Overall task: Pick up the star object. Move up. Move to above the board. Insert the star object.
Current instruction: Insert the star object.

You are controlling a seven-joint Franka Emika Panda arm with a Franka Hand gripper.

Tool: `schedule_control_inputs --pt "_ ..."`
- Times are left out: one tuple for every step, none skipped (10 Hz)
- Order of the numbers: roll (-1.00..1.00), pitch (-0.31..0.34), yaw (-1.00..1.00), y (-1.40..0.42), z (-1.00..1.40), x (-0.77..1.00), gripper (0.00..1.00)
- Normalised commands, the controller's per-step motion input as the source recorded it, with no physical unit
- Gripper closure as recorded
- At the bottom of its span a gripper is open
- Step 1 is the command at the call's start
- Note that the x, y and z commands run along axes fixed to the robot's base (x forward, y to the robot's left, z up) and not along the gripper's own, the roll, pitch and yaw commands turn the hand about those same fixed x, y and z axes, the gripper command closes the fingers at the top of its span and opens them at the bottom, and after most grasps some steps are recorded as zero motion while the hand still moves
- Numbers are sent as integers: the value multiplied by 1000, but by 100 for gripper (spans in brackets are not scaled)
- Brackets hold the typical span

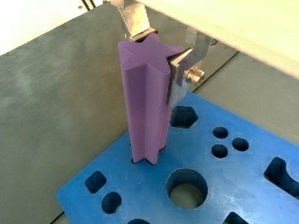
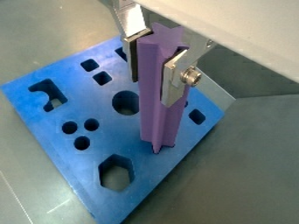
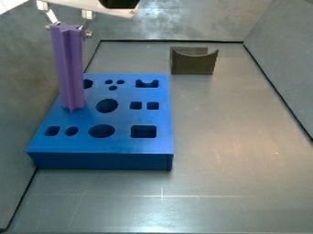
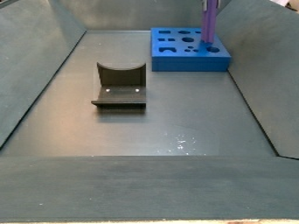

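Two silver fingers (image 2: 177, 74) of gripper (image 1: 162, 54) clamped on top of purple star object (image 1: 146, 101), held upright, lower end entering blue board (image 2: 52, 118) below fingers, likely for star-hole alignment. Dark fixture (image 4: 119, 86) well apart.

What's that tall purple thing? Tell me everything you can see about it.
It is the star object, a tall slender purple prism with lengthwise ridges and a star-shaped top, matte like plastic. It stands upright with its lower end at the board, a thick blue block full of cut-out holes, near one edge. How deep it sits in a hole cannot be told. Near its top the gripper clasps it: silver fingers press on opposite sides in both wrist views. Nothing else but the board touches it.
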Motion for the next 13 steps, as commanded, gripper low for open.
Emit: schedule_control_inputs --pt "-170 -67 -177 0 40 809 100" --pt "-156 0 -231 0 49 926 100" --pt "-70 0 -229 0 0 863 100" --pt "0 77 -126 0 0 223 100" --pt "23 0 0 -14 -71 0 100" --pt "-34 0 0 0 -360 520 100" --pt "-104 0 0 229 -306 643 100" --pt "-63 0 17 171 0 0 100" --pt "-26 0 0 0 0 9 100" --pt "-229 -54 -106 106 -191 800 100" --pt "-220 -96 0 274 -131 1000 100" --pt "-297 -67 -69 300 -77 934 100" --pt "-24 -81 -197 0 -126 31 100"
